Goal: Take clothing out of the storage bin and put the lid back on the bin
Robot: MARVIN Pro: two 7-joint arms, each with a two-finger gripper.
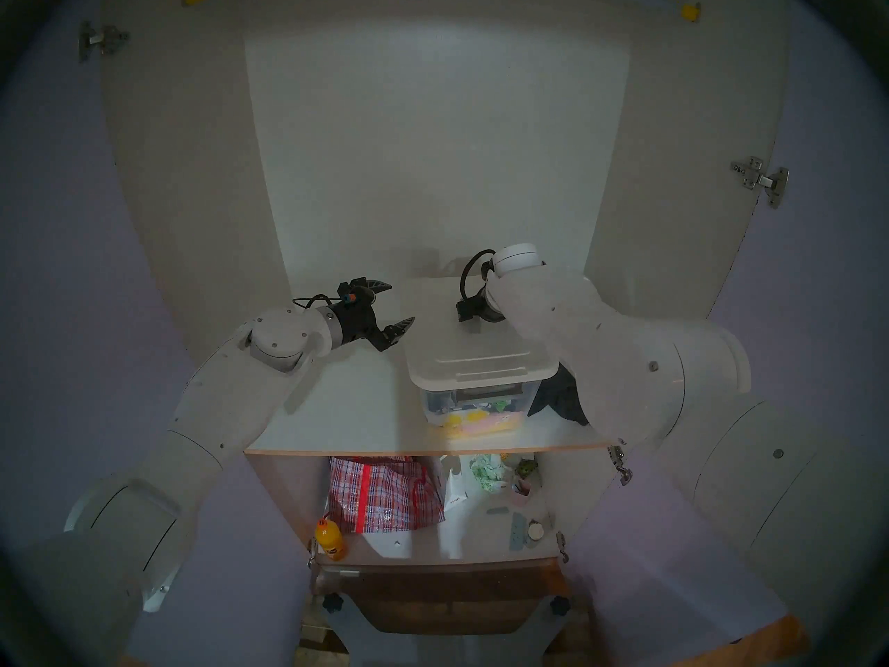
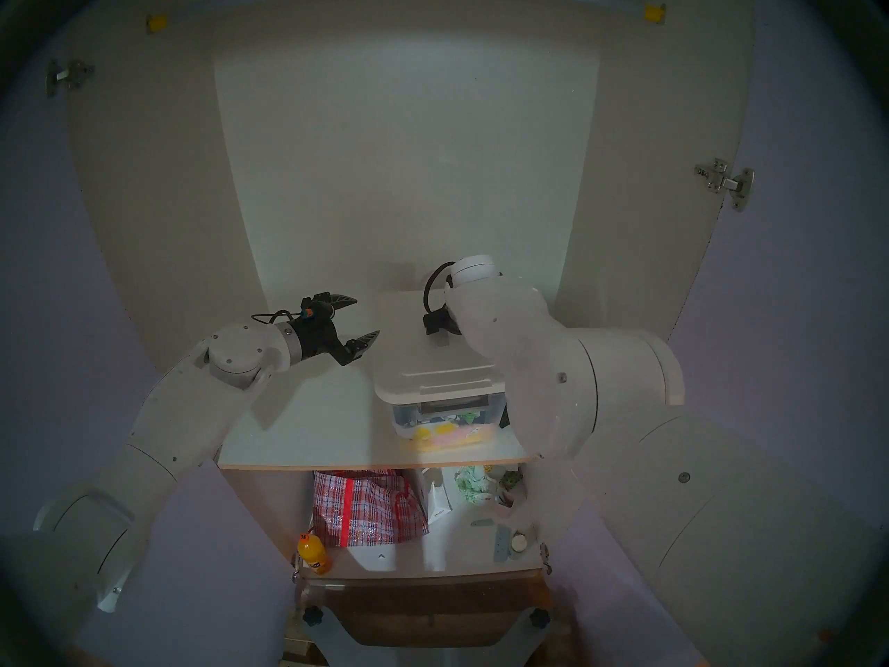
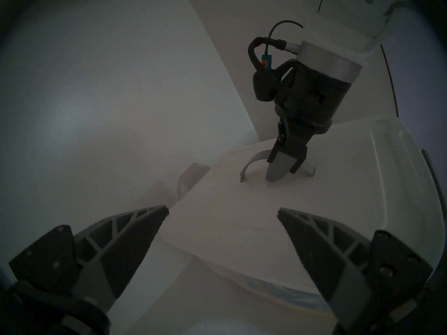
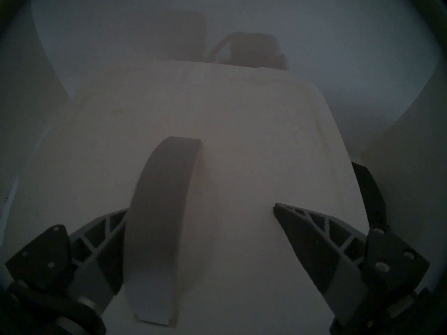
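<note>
A: Lid [image 1: 474, 346] sits on the bin [image 1: 474, 401], top shelf [image 1: 336, 401]. Right gripper [image 4: 200, 206] spread wide, strap [image 4: 162, 206] by its left finger, not pinched. Looks like a release.

B: Left gripper [image 1: 389, 310]?

A: Spread too, empty, just beside the bin. Black clothing [image 1: 558, 396] lies out by the bin's right side.

B: Materials?

A: Milky lid, rounded corners; clear tub; limp cloth.

txt: none legible | orange bottle [image 1: 331, 545] label: too small/blurred to read
</note>
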